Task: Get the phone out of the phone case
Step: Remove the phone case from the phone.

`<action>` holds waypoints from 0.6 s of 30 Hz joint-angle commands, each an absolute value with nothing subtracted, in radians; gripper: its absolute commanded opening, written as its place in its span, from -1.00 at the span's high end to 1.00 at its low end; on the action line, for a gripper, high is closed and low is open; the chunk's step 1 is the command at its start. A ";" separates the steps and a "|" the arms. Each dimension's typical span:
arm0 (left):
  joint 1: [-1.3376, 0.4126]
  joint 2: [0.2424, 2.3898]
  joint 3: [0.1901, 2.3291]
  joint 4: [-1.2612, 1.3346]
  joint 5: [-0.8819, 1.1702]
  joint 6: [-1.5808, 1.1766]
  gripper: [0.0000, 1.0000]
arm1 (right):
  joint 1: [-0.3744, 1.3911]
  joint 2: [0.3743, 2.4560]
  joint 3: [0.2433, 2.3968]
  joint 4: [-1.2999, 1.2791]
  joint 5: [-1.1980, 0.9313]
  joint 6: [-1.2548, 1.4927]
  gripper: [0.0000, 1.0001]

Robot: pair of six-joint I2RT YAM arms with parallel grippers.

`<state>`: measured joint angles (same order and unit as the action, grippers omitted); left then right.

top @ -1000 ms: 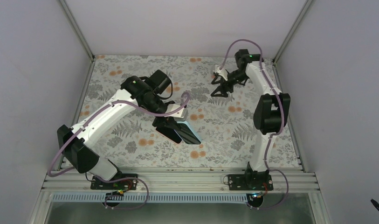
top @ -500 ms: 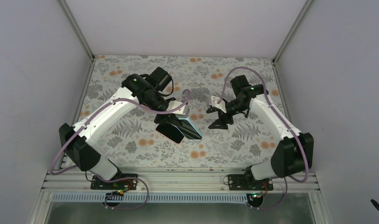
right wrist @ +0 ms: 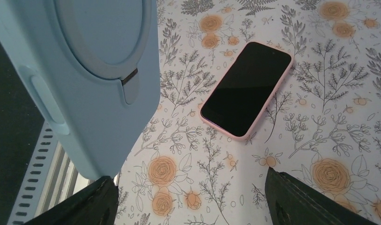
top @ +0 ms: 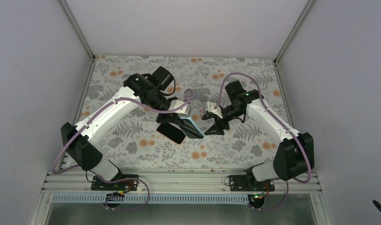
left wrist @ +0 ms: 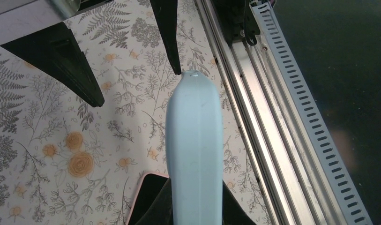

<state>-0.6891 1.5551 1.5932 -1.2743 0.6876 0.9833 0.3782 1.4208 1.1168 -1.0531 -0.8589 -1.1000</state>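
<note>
My left gripper (top: 178,120) is shut on a light blue phone case (top: 192,127) and holds it tilted above the table; a black face shows in the case from above. In the left wrist view the case (left wrist: 195,150) stands edge-on and partly hides my gripper (left wrist: 196,213). My right gripper (top: 212,124) is open, its fingertips (left wrist: 172,51) just off the case's free end. In the right wrist view the case's back (right wrist: 85,70), with a ring mark, fills the upper left beside my open gripper (right wrist: 193,206). It does not touch the case.
A pink-edged phone (top: 170,132) lies screen up on the floral table (top: 235,150) under the held case; it also shows in the right wrist view (right wrist: 247,89) and the left wrist view (left wrist: 144,199). The metal rail (top: 179,180) runs along the near edge.
My right arm has swung from the far back of the table down and left to the free end of the case. My left arm has held the case almost still.
</note>
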 commanded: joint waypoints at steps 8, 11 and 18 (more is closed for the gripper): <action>-0.675 1.563 1.621 -1.239 0.710 0.985 0.95 | 0.396 1.409 1.107 -1.077 -0.898 -1.093 -0.56; -0.670 1.562 1.615 -1.230 0.703 0.982 0.95 | 0.398 1.408 1.099 -1.103 -0.882 -1.107 -0.55; -0.669 1.573 1.620 -1.235 0.718 0.982 0.95 | 0.403 1.398 1.081 -1.051 -0.889 -1.080 -0.53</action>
<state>-0.6731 1.5681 1.5932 -1.2522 0.6682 0.9829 0.3889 1.4204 1.0943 -1.0771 -0.8593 -1.0939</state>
